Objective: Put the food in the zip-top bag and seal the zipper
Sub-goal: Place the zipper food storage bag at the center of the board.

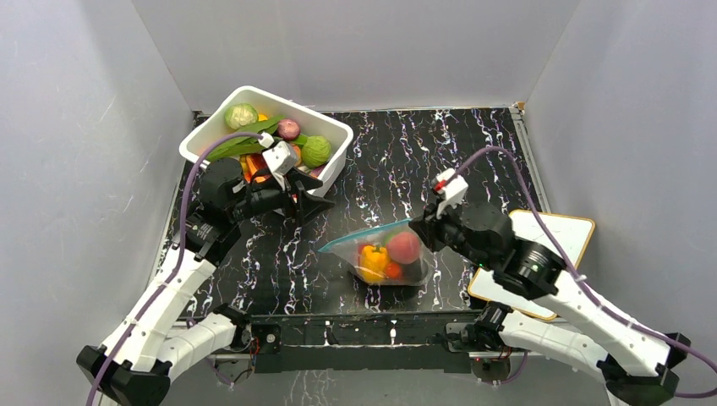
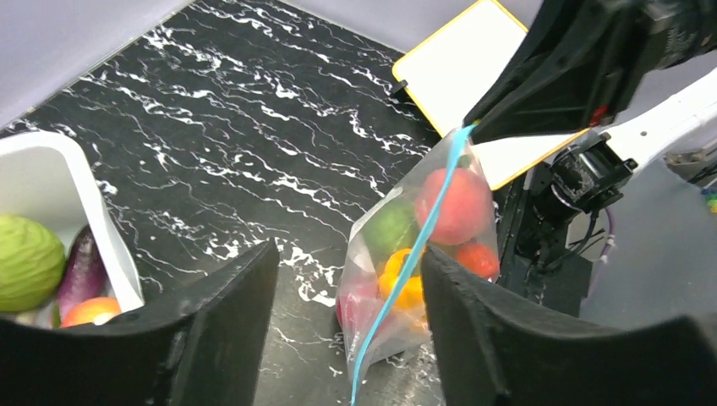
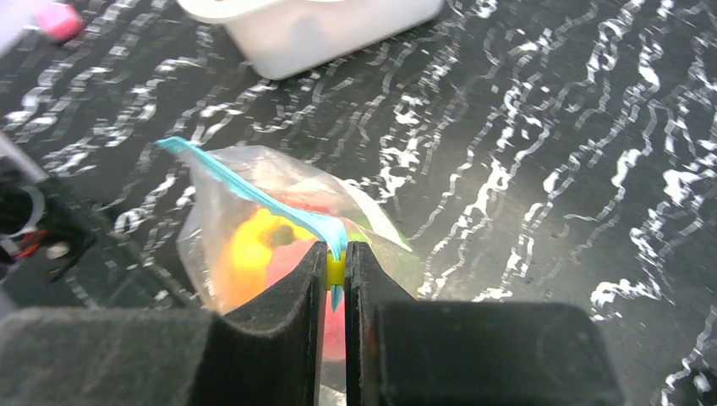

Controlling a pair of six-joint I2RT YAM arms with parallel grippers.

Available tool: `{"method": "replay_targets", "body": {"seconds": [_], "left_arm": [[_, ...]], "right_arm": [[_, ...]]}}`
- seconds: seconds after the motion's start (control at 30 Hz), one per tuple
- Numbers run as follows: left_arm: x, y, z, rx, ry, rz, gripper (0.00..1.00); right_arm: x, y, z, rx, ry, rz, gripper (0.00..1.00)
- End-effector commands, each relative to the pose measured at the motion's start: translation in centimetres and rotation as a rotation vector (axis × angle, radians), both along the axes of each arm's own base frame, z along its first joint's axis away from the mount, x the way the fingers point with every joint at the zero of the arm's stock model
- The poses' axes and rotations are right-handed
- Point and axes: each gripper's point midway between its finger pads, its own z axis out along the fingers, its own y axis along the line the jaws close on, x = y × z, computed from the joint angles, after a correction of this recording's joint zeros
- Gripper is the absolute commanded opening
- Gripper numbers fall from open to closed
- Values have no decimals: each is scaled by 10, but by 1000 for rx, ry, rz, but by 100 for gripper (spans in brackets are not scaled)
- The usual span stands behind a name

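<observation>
- white rectangular tub (image 1: 336, 134), set at an angle in the far left corner of the bench (image 1: 440, 161)
- bench top is black with white marble veining
- flat white board with an orange rim (image 1: 568, 235), by the right edge toward the near corner

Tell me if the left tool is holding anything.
No, the left tool is open and empty; the bag stands apart, beyond it.

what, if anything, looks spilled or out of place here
A pink item lies loose on the table, near the tub. Some food sits in the bag, some in the tub. The right gripper pinches one end of the zipper; the left gripper is open and empty.
</observation>
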Motion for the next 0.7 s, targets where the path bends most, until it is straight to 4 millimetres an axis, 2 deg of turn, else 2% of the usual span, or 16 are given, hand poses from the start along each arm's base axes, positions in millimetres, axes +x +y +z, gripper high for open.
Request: {"method": "replay_targets", "body": {"seconds": [0.0, 0.07, 0.1, 0.13, 0.33, 0.47, 0.63, 0.67], "left_arm": [[-2, 4, 25, 2, -75, 5, 66], [-5, 6, 22, 17, -77, -5, 80], [-7, 7, 20, 20, -74, -7, 96], [-8, 8, 19, 22, -74, -5, 98], [-3, 22, 5, 62, -55, 91, 98], [0, 31, -10, 74, -6, 170, 98], [8, 48, -27, 85, 37, 305, 98], [10, 52, -29, 83, 51, 338, 98]], "right_arm": [[41, -3, 10, -50, -74, -170, 0], [52, -2, 1, -105, -74, -201, 0], [58, -1, -3, -131, -76, -218, 0], [63, -1, -5, -149, -81, -232, 0], [101, -6, -20, -211, -70, -282, 0], [144, -39, -20, -113, -24, -330, 0], [174, -54, -35, -63, 23, -382, 0], [177, -55, -38, -59, 31, -401, 5]]}}
